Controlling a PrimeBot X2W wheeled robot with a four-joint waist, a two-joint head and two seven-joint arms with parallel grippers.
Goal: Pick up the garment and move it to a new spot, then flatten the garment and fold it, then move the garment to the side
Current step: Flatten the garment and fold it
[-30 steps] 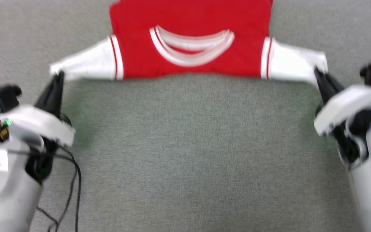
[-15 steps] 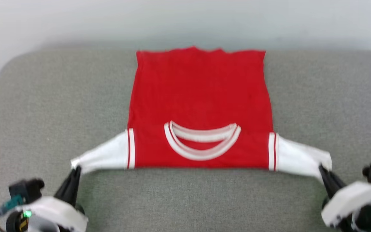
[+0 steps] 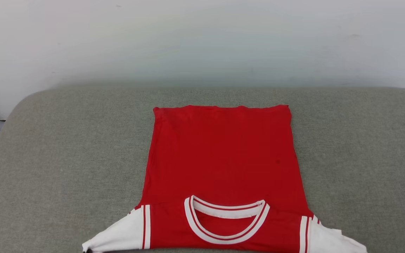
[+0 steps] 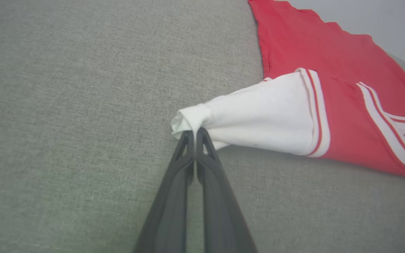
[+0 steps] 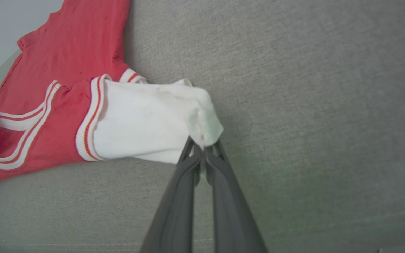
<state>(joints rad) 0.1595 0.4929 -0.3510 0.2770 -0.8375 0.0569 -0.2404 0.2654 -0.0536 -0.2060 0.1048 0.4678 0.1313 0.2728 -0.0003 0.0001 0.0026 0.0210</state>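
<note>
Grey woven cushion (image 3: 65, 158) with rounded corners bears the smooth red garment (image 3: 220, 154), its white sleeve tips pinched tight by left gripper (image 4: 195, 131) and right gripper (image 5: 203, 146), bare cloth around.

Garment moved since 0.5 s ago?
Yes. Camera tilted too, but the garment now lies farther from the grey surface's far edge: pulled toward the robot.

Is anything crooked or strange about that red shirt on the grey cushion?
Mostly tidy: the garment lies flat and square. Only its white sleeves look odd, each tip bunched into a point, one pinched in the left gripper, the other in the right gripper, jaws shut.
</note>
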